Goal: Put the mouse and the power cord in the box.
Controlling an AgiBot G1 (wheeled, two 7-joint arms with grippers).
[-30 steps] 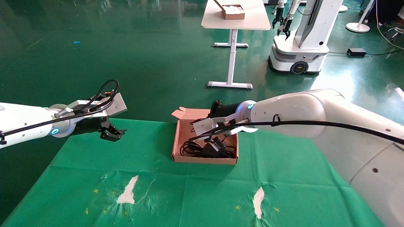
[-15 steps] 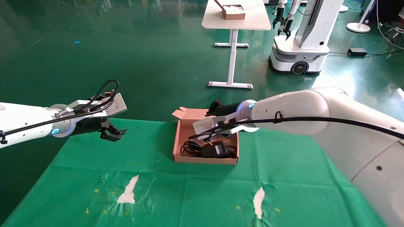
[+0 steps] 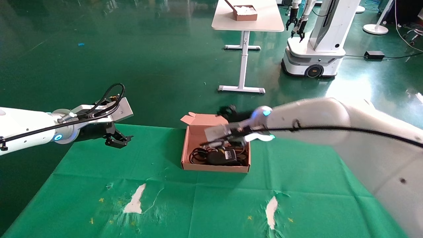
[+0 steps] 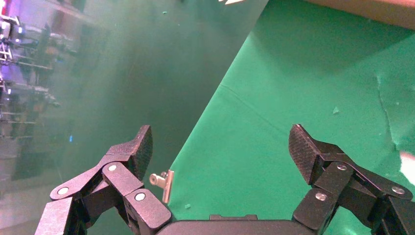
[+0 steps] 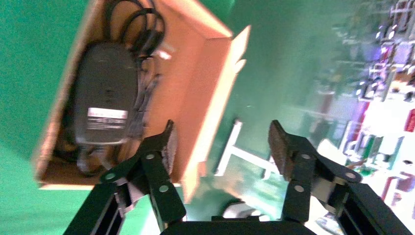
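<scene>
While the right gripper (image 5: 220, 142) hangs above the far side of the box (image 3: 198, 131), its fingers (image 5: 164, 142) stand wide apart with nothing between them, which suits an arm that has let its load go rather than one about to grasp. The box sits on the green cloth (image 3: 99, 172) near the table's far edge, its lid (image 3: 198, 119) folded back away from the robot so the inside lies clear from above. Inside it lies the power adapter (image 3: 222, 156), flat face with the pale label turned up, resting on and beside the loops of the power cord (image 3: 197, 155), which fill the left part of the box floor. Both things look to be within the walls, so the packing seems done, though the thin adapter cable cannot be traced apart from the thicker loops. The left gripper (image 4: 220, 152) is parked over the cloth's far left corner, well apart from the box, spread wide and empty, keeping out of the working arm's way.
</scene>
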